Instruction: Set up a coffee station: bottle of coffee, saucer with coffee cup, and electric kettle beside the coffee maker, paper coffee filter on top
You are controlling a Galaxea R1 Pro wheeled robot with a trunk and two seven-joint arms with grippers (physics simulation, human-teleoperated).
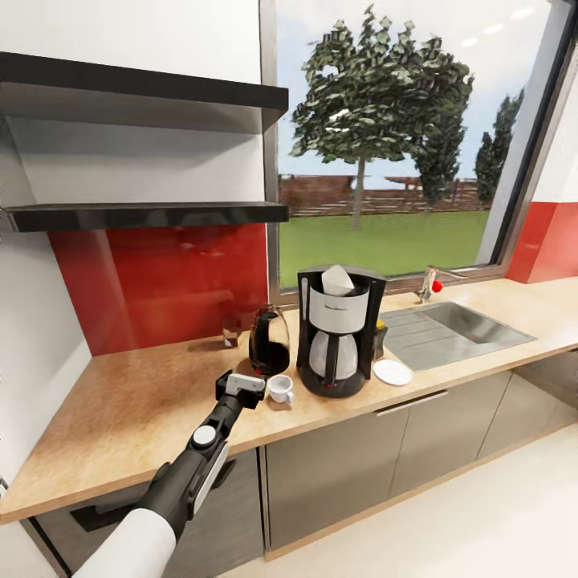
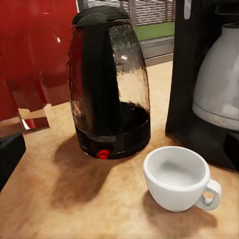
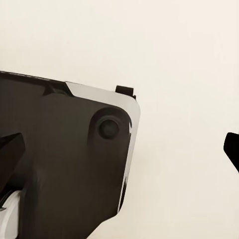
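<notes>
Low centre of the head view: the cup (image 1: 280,388) stands on the bench (image 1: 128,409), touching nothing, the left tool (image 1: 250,387) beside it, opening unclear. The saucer (image 1: 392,372) waits beyond the maker (image 1: 337,331). A careless reach could topple the cup or nudge the kettle (image 1: 269,341).

- The coffee maker (image 1: 339,340) bore a small dark line of lettering on its silver-white front band, too small to read.
- Nothing else carried text.
</notes>
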